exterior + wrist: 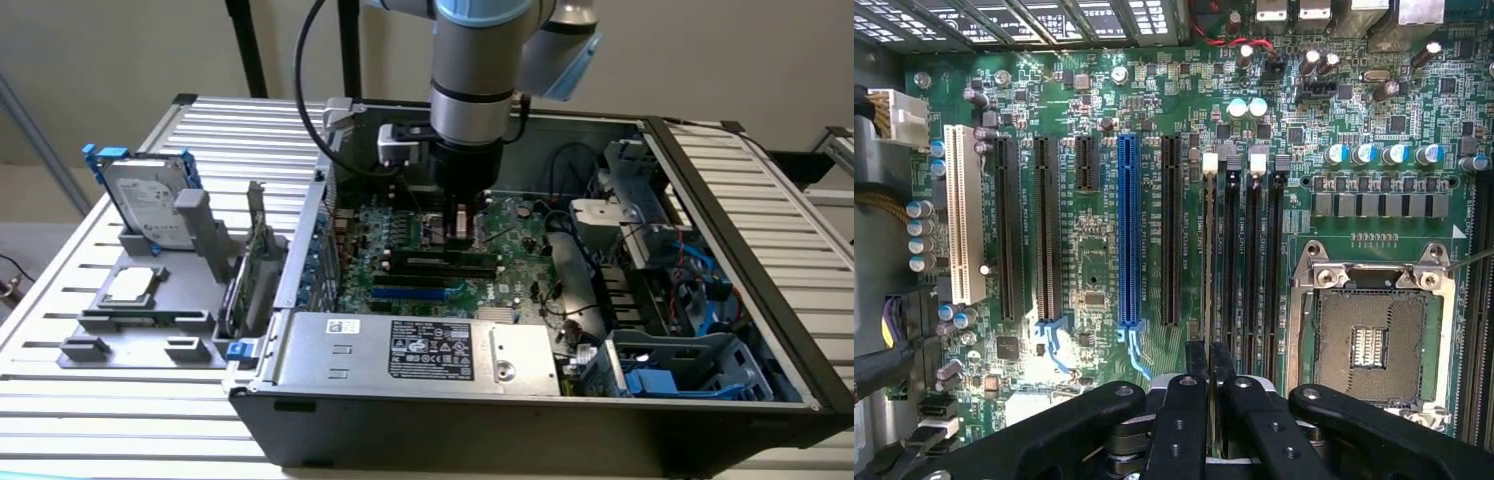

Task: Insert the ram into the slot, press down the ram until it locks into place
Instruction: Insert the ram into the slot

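Note:
The ram point(1209, 260) stands edge-on in the slot point(1210, 166), the outermost of several parallel black sockets beside the CPU socket point(1374, 335). My gripper point(1208, 352) is shut, its two black fingers pressed together and lined up over one end of the ram. I cannot tell whether the tips touch the stick. In the exterior view the gripper point(461, 238) hangs straight down inside the open computer case, just above the dark memory sockets point(441, 264) on the green motherboard point(400, 225).
A long blue slot point(1128, 230) and a white slot point(962, 215) lie beside the black ones. The silver power supply point(427, 350) sits at the case front; cables and drive bays point(641, 260) crowd the exterior view's right. A hard drive point(140, 200) stands on a grey fixture outside.

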`<action>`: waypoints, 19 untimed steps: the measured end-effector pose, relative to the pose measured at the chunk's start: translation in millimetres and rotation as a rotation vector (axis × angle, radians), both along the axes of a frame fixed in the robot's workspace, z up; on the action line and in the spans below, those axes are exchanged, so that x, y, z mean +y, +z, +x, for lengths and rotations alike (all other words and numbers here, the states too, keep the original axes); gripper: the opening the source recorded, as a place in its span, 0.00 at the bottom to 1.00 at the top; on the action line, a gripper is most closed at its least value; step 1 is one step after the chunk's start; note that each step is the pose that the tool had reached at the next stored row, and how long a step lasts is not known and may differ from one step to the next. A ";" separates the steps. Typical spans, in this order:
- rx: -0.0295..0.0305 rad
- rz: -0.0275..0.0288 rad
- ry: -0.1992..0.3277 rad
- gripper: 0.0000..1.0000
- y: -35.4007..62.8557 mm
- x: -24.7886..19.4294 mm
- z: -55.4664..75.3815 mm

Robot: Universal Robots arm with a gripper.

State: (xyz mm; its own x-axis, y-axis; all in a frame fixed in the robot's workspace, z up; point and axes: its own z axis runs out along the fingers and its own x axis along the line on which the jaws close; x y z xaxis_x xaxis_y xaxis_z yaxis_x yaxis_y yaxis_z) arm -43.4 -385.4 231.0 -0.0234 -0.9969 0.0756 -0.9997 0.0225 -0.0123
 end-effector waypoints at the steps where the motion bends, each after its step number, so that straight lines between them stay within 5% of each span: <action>1: -0.0004 0.0000 0.000 0.13 -0.1 0.1 -0.3; 19: -0.0058 0.0001 0.000 0.13 -2.4 1.0 -0.7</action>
